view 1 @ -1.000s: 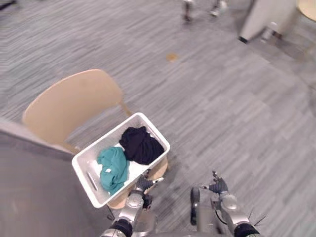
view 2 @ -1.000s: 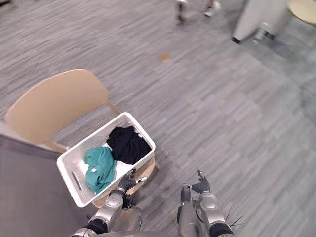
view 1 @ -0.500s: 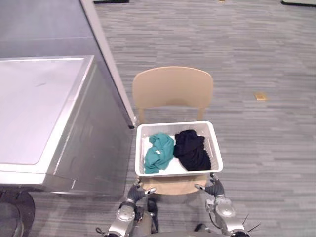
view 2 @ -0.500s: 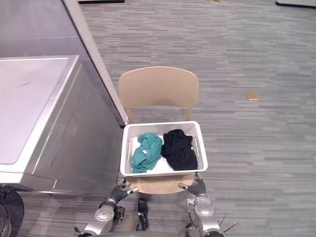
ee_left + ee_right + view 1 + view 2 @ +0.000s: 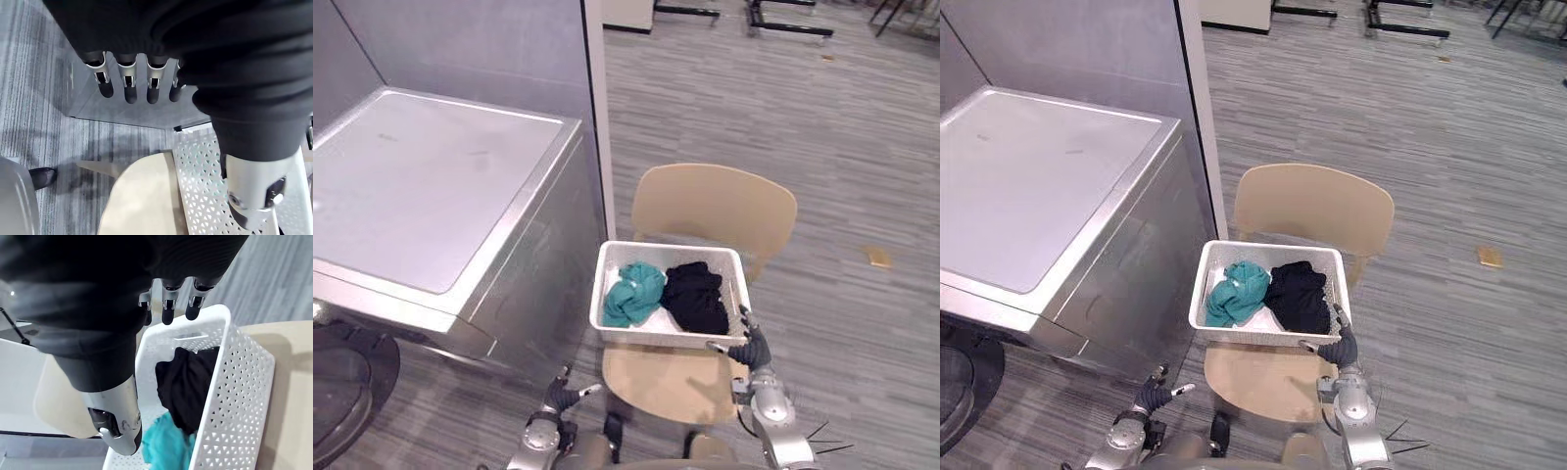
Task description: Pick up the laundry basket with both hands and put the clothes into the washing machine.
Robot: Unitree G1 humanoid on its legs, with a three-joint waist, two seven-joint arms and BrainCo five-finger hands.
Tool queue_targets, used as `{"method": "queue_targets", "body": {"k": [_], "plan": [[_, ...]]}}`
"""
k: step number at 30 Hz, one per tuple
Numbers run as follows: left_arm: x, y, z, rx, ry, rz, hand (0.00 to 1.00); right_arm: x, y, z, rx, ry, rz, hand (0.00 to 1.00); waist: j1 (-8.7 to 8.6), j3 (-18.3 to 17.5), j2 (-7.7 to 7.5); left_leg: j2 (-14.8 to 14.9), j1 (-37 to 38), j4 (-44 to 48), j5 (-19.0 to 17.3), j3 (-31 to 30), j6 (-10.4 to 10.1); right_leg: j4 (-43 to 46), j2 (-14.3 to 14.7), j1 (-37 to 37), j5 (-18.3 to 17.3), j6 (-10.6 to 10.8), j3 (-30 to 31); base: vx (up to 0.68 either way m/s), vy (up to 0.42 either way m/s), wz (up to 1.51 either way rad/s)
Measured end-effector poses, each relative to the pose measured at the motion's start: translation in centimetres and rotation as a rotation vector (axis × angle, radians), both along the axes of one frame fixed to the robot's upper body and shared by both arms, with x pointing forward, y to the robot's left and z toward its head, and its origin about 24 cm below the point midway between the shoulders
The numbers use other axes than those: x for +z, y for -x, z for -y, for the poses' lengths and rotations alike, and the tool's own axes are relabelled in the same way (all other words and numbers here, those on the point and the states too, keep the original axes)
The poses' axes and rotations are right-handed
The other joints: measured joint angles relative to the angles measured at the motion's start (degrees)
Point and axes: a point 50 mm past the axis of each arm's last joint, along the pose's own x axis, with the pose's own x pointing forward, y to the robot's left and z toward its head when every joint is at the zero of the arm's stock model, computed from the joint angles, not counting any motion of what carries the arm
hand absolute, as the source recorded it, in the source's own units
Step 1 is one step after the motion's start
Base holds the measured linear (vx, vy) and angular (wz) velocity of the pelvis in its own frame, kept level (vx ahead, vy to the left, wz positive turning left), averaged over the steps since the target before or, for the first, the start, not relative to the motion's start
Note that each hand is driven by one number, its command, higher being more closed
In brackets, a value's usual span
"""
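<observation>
The washer (image 5: 431, 186) is standing at left. The left robot hand (image 5: 555, 395) is hanging open and empty, apart from the basket (image 5: 668, 338). The basket is sitting on the chair (image 5: 715, 201), holding the clothes (image 5: 631, 294). The right robot hand (image 5: 754, 350) is hovering open just beside its right corner. Gripping, lifting and loading are all yet to come.

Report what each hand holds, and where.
Nothing is held. The left hand hangs open beside the chair; the right hand is open by the near right corner of the laundry basket.
</observation>
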Motion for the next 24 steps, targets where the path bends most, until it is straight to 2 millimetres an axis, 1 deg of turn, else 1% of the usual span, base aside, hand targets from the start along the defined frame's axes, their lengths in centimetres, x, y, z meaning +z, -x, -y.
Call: {"method": "queue_targets", "body": {"k": [1, 4, 8, 10, 13, 16, 18, 19, 20, 21, 22, 23, 24], "plan": [[-0.3, 0.6, 0.0, 0.007, 0.003, -0.025, 0.0, 0.4, -0.7, -0.6, 0.029, -0.004, 0.019, 0.0, -0.03, -0.08, 0.12, 0.97, 0.19, -1.11, 0.37, -0.06, -0.58, -1.21, 0.99, 0.32, 0.53, -0.75, -0.45, 0.04, -0.127, -0.07], [-0.6, 1.0, -0.5, 0.036, 0.0, -0.044, 0.0, 0.4, -0.8, -1.3, 0.08, 0.007, 0.015, 0.0, -0.23, -0.15, -0.08, 2.36, 0.8, -3.4, 1.36, -1.14, -1.93, -4.64, 2.68, 2.09, 1.92, -1.43, -2.08, 0.06, -0.146, 0.13], [-0.7, 1.5, -0.7, 0.043, -0.001, -0.056, 0.0, 0.5, -0.9, -1.5, 0.117, 0.031, 0.013, 0.0, -0.15, -0.25, -0.09, 2.45, 3.29, -5.78, 1.96, -2.61, -2.61, -7.25, 3.04, 5.41, 2.07, -1.53, -3.65, 0.07, -0.062, 0.18], [-0.7, 1.5, -0.7, 0.043, -0.002, -0.055, 0.0, 0.6, -1.1, -1.8, 0.145, 0.061, 0.015, 0.0, -0.11, -0.31, -0.12, 2.38, 3.49, -6.85, 2.6, -3.38, -2.81, -7.84, 3.06, 5.81, 2.1, -1.52, -4.62, 0.05, -0.026, 0.25], [-0.7, 1.6, -0.7, 0.042, -0.002, -0.056, 0.0, 0.8, -1.9, -1.9, 0.185, 0.114, 0.021, 0.0, -0.09, -0.31, -0.12, 2.28, 3.32, -8.35, 3.8, -4.95, -2.94, -8.4, 3.09, 5.95, 2.19, -1.57, -6.22, 0.03, -0.019, 0.27], [-0.7, 1.5, -0.7, 0.034, -0.005, -0.05, 0.0, 0.5, -3.6, -1.5, 0.253, 0.225, -0.008, 0.0, 0.1, -0.28, -0.07, 2.06, 3.03, -9.34, 4.94, -6.64, -3.16, -8.6, 3.09, 6.16, 2.21, -1.59, -7.89, -0.01, -0.019, 0.31], [-0.6, 1.4, -0.6, 0.032, -0.003, -0.037, 0.0, 0.6, -4.8, -1.4, 0.299, 0.298, -0.02, 0.0, 0.65, -0.07, 0.12, 1.7, 1.54, -9.48, 5.75, -8.15, -3.43, -8.54, 3.08, 5.81, 2.23, -1.61, -9.47, -0.06, -0.016, 0.41], [-0.5, 1.1, -0.6, 0.031, -0.002, -0.028, 0.0, 1.0, -5.8, -1.1, 0.316, 0.339, -0.013, 0.0, 1.44, 0.54, 0.46, 1.6, 0.39, -9.46, 6.36, -9.34, -3.43, -8.41, 3.07, 5.24, 2.42, -1.69, -10.66, -0.1, -0.015, 0.51], [-0.4, 0.8, -0.7, 0.036, -0.001, -0.016, 0.0, 1.5, -6.8, -1.2, 0.329, 0.373, 0.002, 0.0, 1.79, 1.27, 0.72, 1.53, -0.7, -9.48, 6.98, -10.22, -3.56, -8.24, 3.04, 4.59, 2.53, -1.78, -11.68, -0.13, -0.007, 0.65], [0.0, 0.1, -0.9, 0.048, 0.0, 0.014, 0.0, 2.9, -8.7, -1.3, 0.342, 0.423, 0.044, 0.0, 2.68, 3.0, 1.33, 1.59, -2.14, -9.51, 7.94, -11.49, -3.76, -8.12, 2.97, 3.25, 3.0, -2.01, -12.98, -0.14, 0.01, 0.56], [0.3, -0.5, -1.1, 0.057, -0.001, 0.032, 0.0, 4.0, -9.9, -1.3, 0.346, 0.45, 0.075, 0.0, 3.22, 4.48, 1.86, 1.6, -3.38, -9.53, 8.69, -12.35, -3.8, -8.01, 3.04, 2.48, 3.28, -2.12, -13.8, -0.14, 0.011, 0.53], [0.4, -0.8, -1.1, 0.058, 0.0, 0.046, 0.0, 5.0, -10.9, -1.5, 0.349, 0.468, 0.099, 0.0, 3.22, 5.55, 2.2, 1.6, -4.27, -9.59, 9.19, -13.06, -3.8, -7.85, 3.08, 1.81, 3.33, -2.17, -14.49, -0.17, 0.008, 0.45], [0.7, -1.3, -1.3, 0.065, 0.0, 0.064, 0.0, 6.2, -12.2, -1.6, 0.355, 0.499, 0.123, 0.0, 3.53, 6.92, 2.88, 1.62, -5.55, -9.9, 9.84, -13.9, -4.23, -7.34, 3.07, 0.69, 3.44, -2.19, -15.42, -0.17, 0.002, 0.47]]}}
